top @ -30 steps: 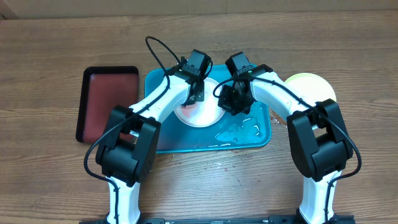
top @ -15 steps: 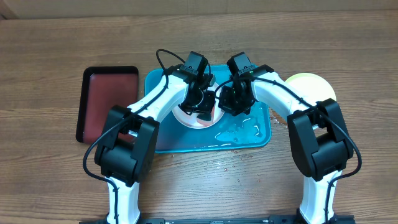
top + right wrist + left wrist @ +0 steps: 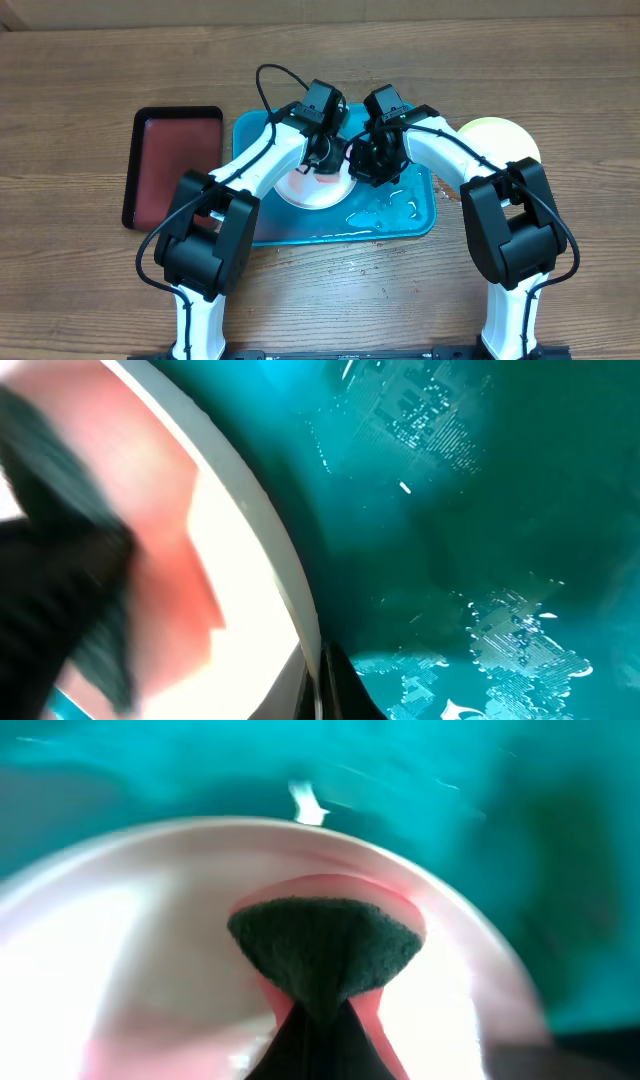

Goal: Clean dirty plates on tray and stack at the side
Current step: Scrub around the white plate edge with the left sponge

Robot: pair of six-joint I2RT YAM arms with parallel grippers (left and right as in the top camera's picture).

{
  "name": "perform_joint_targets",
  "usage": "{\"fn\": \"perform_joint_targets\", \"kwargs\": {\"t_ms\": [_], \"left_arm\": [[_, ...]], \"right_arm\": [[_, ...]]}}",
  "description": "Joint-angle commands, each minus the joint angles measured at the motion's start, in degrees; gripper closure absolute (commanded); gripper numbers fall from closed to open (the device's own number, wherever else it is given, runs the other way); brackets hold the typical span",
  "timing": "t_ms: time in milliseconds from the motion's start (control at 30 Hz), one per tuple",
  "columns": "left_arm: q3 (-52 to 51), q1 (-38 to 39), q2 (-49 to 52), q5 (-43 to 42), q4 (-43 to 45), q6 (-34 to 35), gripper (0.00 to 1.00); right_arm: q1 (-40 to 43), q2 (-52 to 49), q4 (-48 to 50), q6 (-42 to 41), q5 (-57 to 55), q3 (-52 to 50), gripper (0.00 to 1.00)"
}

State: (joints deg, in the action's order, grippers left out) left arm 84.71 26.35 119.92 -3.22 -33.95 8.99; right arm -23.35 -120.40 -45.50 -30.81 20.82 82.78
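Left gripper (image 3: 322, 158): clamped on sponge (image 3: 322, 945); pressing it onto white plate (image 3: 305, 190)
Right gripper (image 3: 372, 165): at plate's rim; shut on it
Plate: on wet turquoise tray (image 3: 415, 215)
Risk: scrubbing may skid the plate; a wet rim could slip free

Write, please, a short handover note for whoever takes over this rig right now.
Left gripper: shut on the sponge, pressing it onto the white plate.
Right gripper: at that plate's right rim; shut on it.
White plate lies on the tray, pink smears on it. Yellow-green plate sits on the table, right of the tray. No third plate in view.
Done: yellow-green plate apparently set aside.
Left: finish wiping the white plate, stack it with the yellow-green one, locate the third.
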Motion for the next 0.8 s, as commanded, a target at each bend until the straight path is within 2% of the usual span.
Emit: {"fn": "perform_joint_targets", "kwargs": {"t_ms": [0,100,167,267,367,400,533,633,767], "left_arm": [[-0.20,-1.44,0.74,15.32,0.28,7.85,0.96],[-0.20,-2.38,0.74,19.54,-0.87,15.65,0.96],[-0.20,-2.69,0.74,19.96,-1.97,18.43,0.96],[-0.20,-2.67,0.74,15.52,-4.13,18.67,0.96],[-0.20,-2.67,0.74,6.19,-8.04,18.16,0.96],[-0.20,-2.67,0.74,-2.54,-11.04,15.91,0.96],[-0.20,-2.47,0.74,-17.92,-14.82,7.85,0.96],[-0.20,-2.01,0.74,-23.45,-14.19,2.16,0.96],[-0.20,-1.88,0.74,-23.65,-8.52,-1.90,0.96]], "right_arm": [[-0.44,-0.17,-0.26,1.11,1.75,-0.74,0.96],[-0.44,-0.17,-0.13,1.09,1.53,-1.09,0.96],[-0.44,-0.17,-0.33,1.09,1.11,-1.11,0.96],[-0.44,-0.17,-0.28,1.09,1.14,-1.11,0.96],[-0.44,-0.17,-0.26,1.09,1.14,-1.11,0.96],[-0.44,-0.17,-0.26,1.09,1.14,-1.11,0.96],[-0.44,-0.17,-0.20,1.07,1.14,-1.11,0.96],[-0.44,-0.17,0.00,1.07,1.14,-1.11,0.96],[-0.44,-0.17,-0.02,1.07,1.14,-1.11,0.96]]}}
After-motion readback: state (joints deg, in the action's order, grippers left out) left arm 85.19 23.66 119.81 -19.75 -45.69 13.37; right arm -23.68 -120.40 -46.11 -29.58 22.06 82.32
